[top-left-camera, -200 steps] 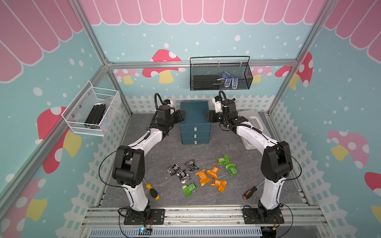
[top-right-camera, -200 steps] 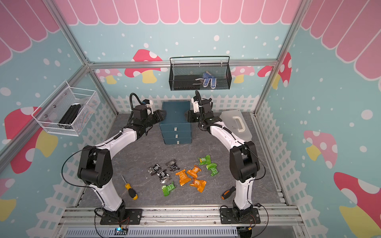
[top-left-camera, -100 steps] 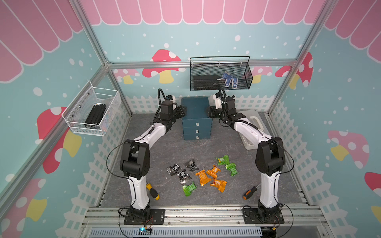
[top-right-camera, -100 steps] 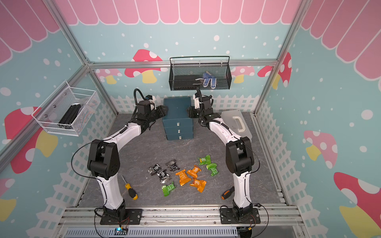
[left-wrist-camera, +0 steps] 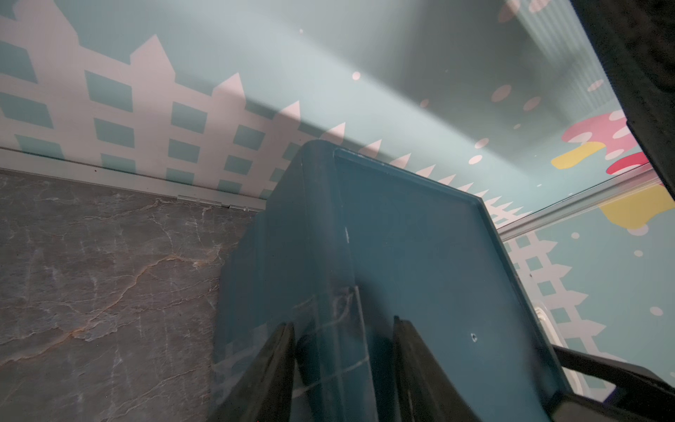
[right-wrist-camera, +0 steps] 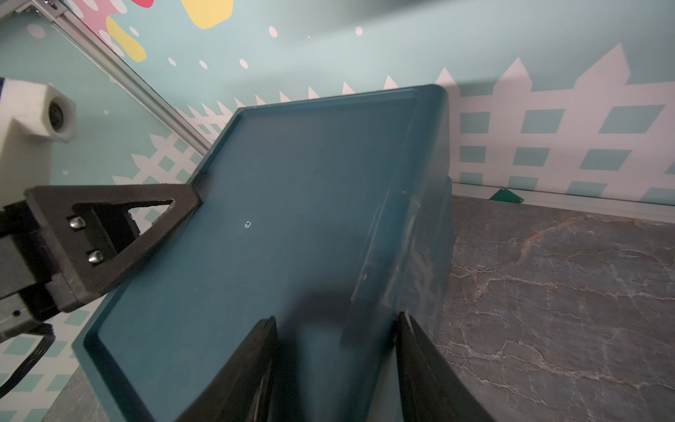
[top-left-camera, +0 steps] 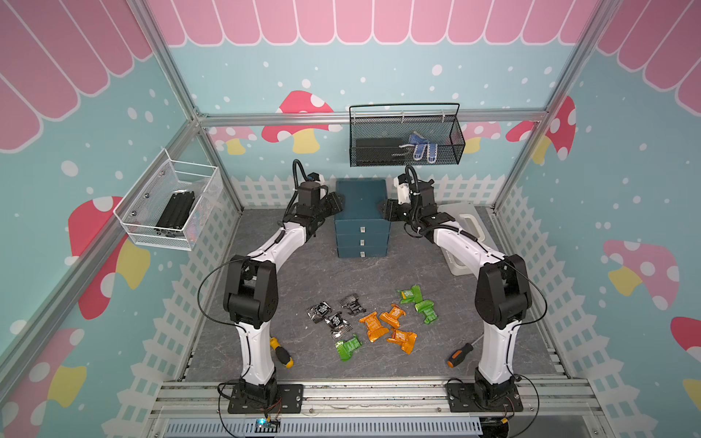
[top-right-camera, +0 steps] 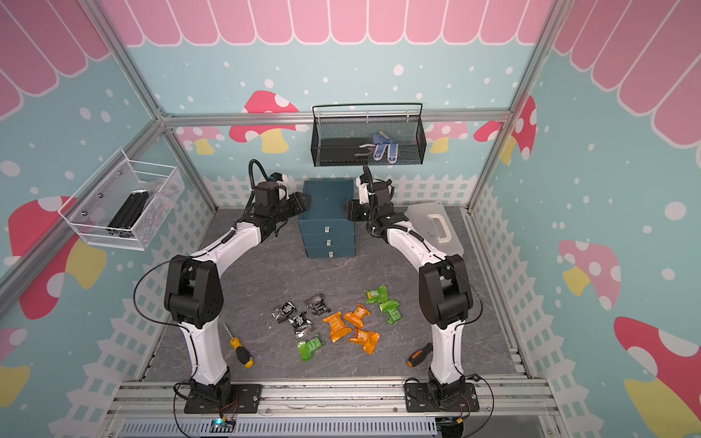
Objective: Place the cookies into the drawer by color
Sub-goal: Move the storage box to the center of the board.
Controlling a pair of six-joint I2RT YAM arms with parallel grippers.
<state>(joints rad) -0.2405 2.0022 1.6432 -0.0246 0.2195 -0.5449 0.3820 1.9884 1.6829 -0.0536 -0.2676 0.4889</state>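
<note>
Big picture first: a matte grey tabletop [top-left-camera: 303, 273] veined like stone. At its back stands the dark teal drawer cabinet [top-left-camera: 362, 201] [top-right-camera: 326, 201], a smooth plastic box with rounded corners and a recessed top. Its three stacked fronts are all shut, each with a small pale tab.

Beside it, partly behind the right arm, lies a translucent white case [top-left-camera: 468, 223] with a moulded handle.

The left gripper [top-left-camera: 337, 203] [left-wrist-camera: 342, 321] is at the cabinet's left top edge and the right gripper [top-left-camera: 382, 209] [right-wrist-camera: 336, 316] at its right top edge. Each pair of black wedge fingers stands part-way apart astride that edge, clamping nothing. I cannot tell whether they press on it.

Against a second ago, the cabinet sits a little nearer the back fence and both arms reach further.

The cookies [top-left-camera: 373, 326] haven't moved: nine crinkly foil packets with pinched ends, loose near the front and well apart from the cabinet. Black-silver ones lie left, orange in the middle and green right, with one green strayed forward. Their print is too small to read.

Two screwdrivers lie at the front, one yellow-handled [top-left-camera: 282, 354] and one orange-handled [top-left-camera: 459, 356].
</note>
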